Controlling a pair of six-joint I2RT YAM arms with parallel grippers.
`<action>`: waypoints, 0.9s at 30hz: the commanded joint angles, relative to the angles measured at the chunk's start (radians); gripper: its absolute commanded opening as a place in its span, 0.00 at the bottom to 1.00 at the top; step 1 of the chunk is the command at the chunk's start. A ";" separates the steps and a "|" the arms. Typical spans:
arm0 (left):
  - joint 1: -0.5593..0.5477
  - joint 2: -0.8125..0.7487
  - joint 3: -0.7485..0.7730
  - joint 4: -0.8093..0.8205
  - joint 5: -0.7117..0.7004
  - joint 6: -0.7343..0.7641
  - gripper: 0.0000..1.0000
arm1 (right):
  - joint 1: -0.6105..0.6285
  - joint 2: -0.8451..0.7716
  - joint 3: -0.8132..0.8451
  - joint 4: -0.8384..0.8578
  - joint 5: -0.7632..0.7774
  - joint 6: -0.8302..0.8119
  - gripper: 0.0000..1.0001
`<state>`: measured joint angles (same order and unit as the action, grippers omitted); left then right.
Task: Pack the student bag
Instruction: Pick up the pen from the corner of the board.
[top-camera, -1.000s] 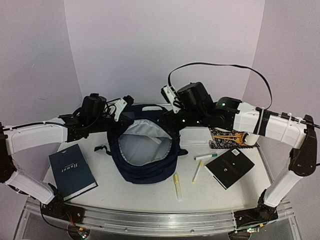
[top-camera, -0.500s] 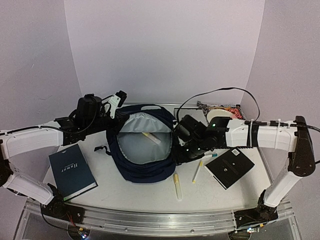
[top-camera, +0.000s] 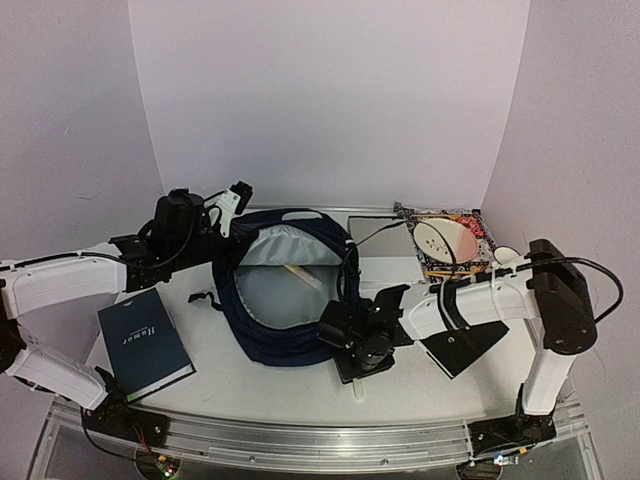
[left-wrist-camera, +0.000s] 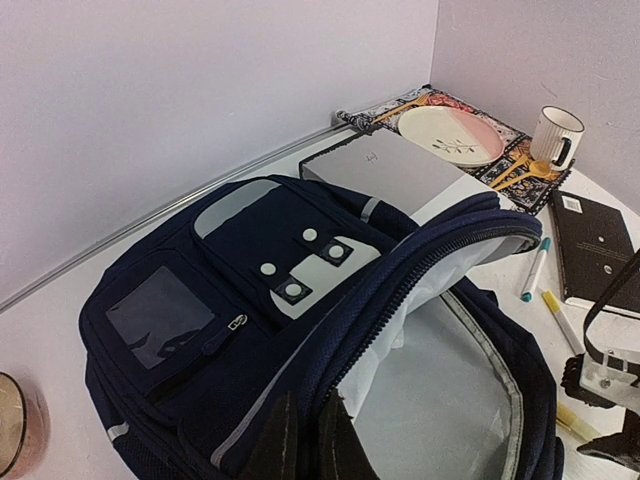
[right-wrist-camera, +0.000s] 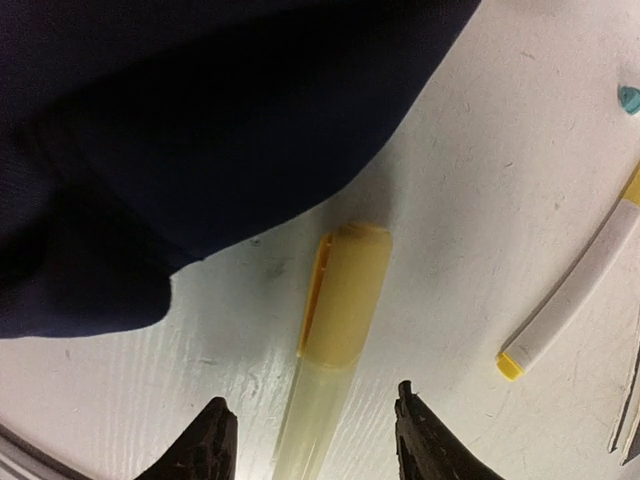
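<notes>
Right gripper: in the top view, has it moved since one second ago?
Yes. The right gripper went from beside the far rim of the student bag to its near side, where it hangs over the yellow highlighter.

A plain lilac back wall meets two angled side walls, one on the left and one on the right. The white bench has a scuffed top, with an aluminium rail along its near edge. The light is soft and even.

top ext: high at near edge, down on whole table | L wrist: close over student bag, facing far-right | R wrist: v close, straight down, yellow highlighter | all share bag
</notes>
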<state>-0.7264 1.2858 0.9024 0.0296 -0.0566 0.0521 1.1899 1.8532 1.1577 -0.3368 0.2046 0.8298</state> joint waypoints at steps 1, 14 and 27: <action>-0.002 -0.045 0.013 0.139 -0.037 -0.023 0.00 | 0.002 0.052 -0.014 -0.036 0.040 0.035 0.50; -0.004 -0.042 0.012 0.138 -0.038 -0.014 0.00 | 0.012 -0.006 -0.043 -0.080 0.106 0.033 0.03; -0.004 -0.044 0.014 0.138 -0.036 -0.010 0.00 | 0.063 -0.090 0.240 -0.215 0.326 -0.397 0.00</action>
<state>-0.7284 1.2850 0.9014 0.0349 -0.0654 0.0540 1.2374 1.7946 1.2765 -0.4784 0.4256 0.6499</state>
